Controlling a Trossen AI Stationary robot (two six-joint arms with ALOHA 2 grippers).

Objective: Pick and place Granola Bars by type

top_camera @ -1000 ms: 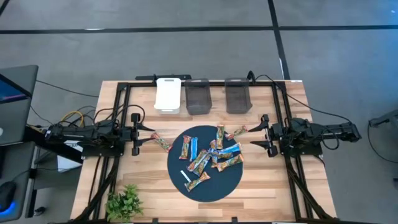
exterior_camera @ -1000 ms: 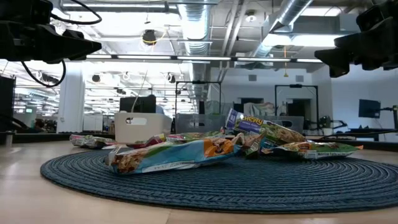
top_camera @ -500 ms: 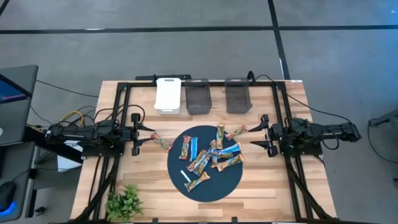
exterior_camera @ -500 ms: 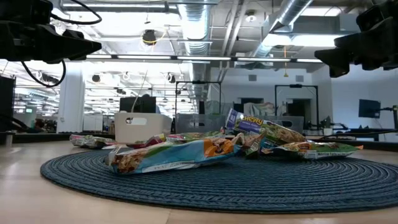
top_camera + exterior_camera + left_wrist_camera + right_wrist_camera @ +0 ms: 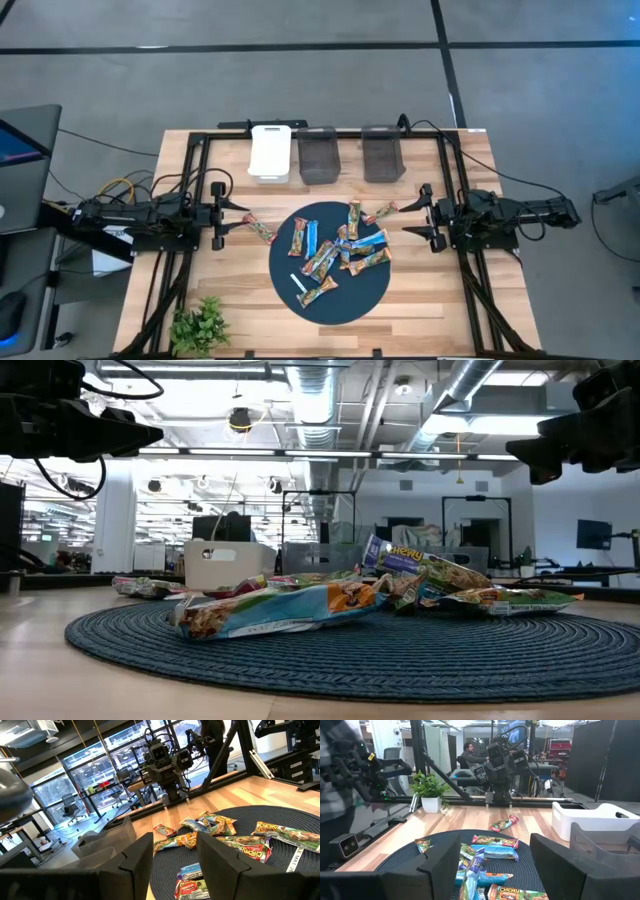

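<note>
Nothing has moved. Both grippers, left (image 5: pixel 221 214) and right (image 5: pixel 424 211), hang released and empty beside the mat (image 5: pixel 370 295); bars (image 5: pixel 345 248) lie heaped there, one (image 5: pixel 262 230) off it.

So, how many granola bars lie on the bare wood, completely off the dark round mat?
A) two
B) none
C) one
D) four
C: in the high view one granola bar lies on the wood near the left gripper, another partly on the round mat by the right gripper.
</note>
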